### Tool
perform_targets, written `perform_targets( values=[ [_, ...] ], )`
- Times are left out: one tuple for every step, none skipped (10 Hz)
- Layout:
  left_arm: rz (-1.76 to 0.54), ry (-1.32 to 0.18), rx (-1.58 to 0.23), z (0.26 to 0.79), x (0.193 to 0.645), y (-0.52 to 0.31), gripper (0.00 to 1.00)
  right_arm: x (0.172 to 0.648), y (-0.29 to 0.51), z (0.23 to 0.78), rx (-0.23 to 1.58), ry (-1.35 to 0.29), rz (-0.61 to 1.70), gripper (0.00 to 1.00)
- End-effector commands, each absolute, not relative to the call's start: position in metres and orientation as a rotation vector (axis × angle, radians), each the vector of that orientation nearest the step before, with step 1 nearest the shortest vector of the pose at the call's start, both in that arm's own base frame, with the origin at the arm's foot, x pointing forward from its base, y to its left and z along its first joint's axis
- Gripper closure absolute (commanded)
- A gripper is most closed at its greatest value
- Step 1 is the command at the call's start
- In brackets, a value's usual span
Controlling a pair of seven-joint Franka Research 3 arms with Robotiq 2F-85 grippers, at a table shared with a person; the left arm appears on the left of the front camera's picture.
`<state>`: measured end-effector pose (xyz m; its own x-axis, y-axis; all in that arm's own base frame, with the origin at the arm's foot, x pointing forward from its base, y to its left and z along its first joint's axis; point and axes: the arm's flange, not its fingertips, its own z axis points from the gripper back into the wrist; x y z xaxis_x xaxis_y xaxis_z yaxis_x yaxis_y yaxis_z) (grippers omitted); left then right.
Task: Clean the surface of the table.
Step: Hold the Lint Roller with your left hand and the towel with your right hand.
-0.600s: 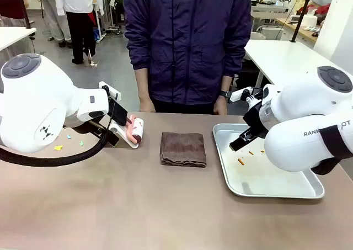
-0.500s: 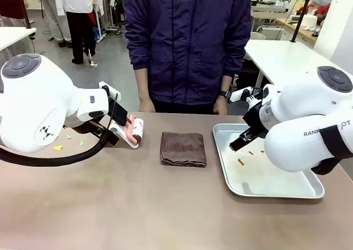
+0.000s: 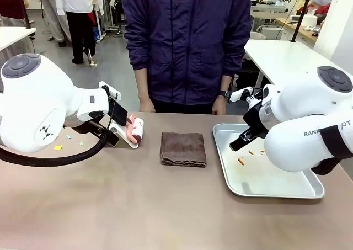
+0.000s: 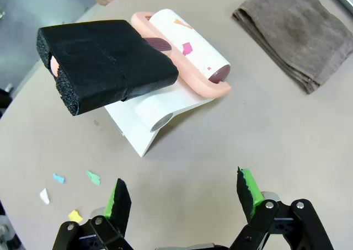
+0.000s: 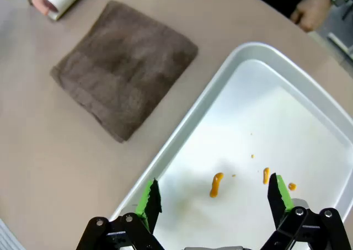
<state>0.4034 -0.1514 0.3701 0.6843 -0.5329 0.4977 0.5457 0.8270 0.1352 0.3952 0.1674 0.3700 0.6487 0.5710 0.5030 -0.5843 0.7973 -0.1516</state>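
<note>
Success means closing the wide-open left gripper (image 4: 183, 192) squarely across the black foam handle (image 4: 105, 62) of the lint roller (image 4: 190, 54) at eleven o'clock, then rolling over the paper scraps (image 4: 92, 177) at nine o'clock.

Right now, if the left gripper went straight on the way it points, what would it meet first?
Probably bare table: the left gripper points down at it, open fingers framing a patch just short of the lint roller's white stand. Depth is unclear, so the stand could come first.
</note>
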Motion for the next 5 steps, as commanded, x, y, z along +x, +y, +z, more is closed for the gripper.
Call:
perform_targets(
  values=[
    [-0.605,-0.550,-0.025,0.3702,0.4033,-0.1515,0.00,0.3952,0.1673,0.3702,0.025,-0.564,0.656,0.00],
    [-0.605,-0.550,-0.025,0.3702,0.4033,-0.1515,0.00,0.3952,0.1673,0.3702,0.025,-0.564,0.656,0.00],
    [-0.605,-0.550,-0.025,0.3702,0.4033,-0.1515,0.00,0.3952,0.1673,0.3702,0.025,-0.564,0.656,0.00],
    [-0.605,-0.550,-0.025,0.3702,0.4033,-0.1515,0.00,0.3952,0.1673,0.3702,0.025,-0.564,0.656,0.00],
    [-0.605,-0.550,-0.025,0.3702,0.4033,-0.1515,0.00,0.3952,0.1673,0.3702,0.025,-0.564,0.656,0.00]
  ],
)
